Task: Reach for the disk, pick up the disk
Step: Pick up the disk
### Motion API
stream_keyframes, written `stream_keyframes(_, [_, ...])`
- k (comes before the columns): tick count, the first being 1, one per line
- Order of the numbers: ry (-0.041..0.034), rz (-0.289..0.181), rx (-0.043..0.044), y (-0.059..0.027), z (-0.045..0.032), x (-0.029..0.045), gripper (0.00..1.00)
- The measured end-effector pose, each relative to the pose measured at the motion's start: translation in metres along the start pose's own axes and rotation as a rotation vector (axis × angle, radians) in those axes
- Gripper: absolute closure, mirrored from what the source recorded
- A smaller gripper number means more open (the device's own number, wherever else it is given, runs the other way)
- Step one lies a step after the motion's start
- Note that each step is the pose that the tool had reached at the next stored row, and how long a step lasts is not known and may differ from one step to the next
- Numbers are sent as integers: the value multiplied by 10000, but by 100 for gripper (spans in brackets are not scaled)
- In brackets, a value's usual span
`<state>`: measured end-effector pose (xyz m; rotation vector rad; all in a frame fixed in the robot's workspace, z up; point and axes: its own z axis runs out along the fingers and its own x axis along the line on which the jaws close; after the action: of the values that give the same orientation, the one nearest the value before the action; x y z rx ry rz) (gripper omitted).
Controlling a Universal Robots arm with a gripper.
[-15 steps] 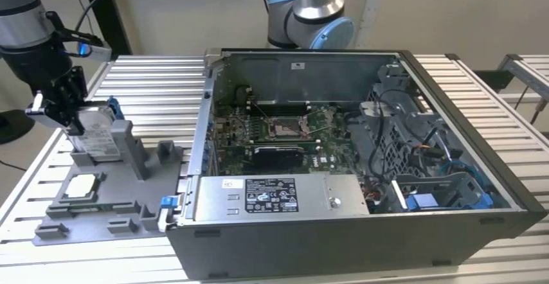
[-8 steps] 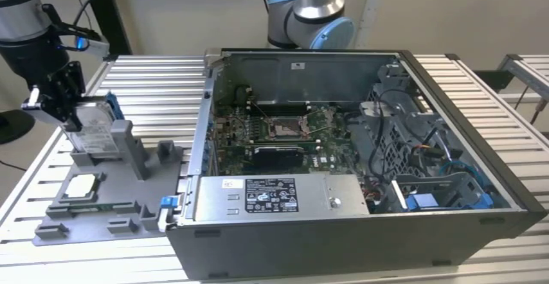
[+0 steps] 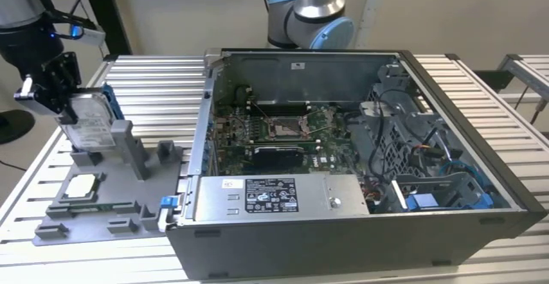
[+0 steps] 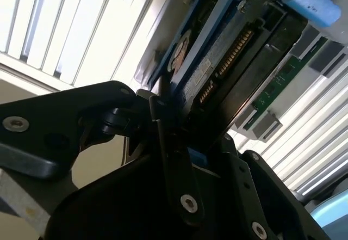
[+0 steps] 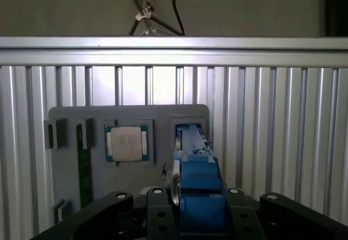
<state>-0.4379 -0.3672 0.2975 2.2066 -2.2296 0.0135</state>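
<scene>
At the exterior view's left, the black gripper is clamped on the disk. It holds the disk upright by its upper end, label face outward, with a blue rail along the far edge. The disk hangs over the back of a grey fixture on the slatted metal table. Whether its lower end is clear of the fixture cannot be told. In the first wrist view, the disk's blue edge sits between the two fingers, and a small square chip lies flat in a recess just beside it. To the exterior view's right stands an open computer case, with a long grey box at its near wall and the motherboard behind.
</scene>
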Motion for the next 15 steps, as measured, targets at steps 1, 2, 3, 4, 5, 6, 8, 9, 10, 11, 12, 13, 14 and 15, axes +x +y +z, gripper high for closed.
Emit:
stream_keyframes(1, [0, -1, -1, 0, -25, 1, 100])
stream_keyframes(2, [0, -2, -1, -1, -50, 1, 100])
stream_keyframes(3, [0, -2, -1, -1, -74, 1, 100])
stream_keyframes(4, [0, -1, 0, -1, -96, 1, 100])
stream_keyframes(5, [0, -1, 0, -1, -121, 2, 100])
stream_keyframes(6, [-1, -1, 1, -1, -140, 2, 100])
stream_keyframes(8, [0, -1, -1, -1, -181, 2, 100])
stream_keyframes(9, [0, -1, 0, -1, -199, 2, 100])
stream_keyframes(10, [0, -1, -1, -1, -220, 2, 100])
stream_keyframes(11, [0, -1, 0, -1, -239, 2, 100])
stream_keyframes(12, [0, -1, -1, -1, -258, 2, 100])
stream_keyframes(13, [0, 0, 0, -1, -273, 3, 100])
stream_keyframes(14, [0, 0, -1, -1, -294, 3, 100])
stream_keyframes(15, [0, 0, 0, -1, -315, 3, 100])
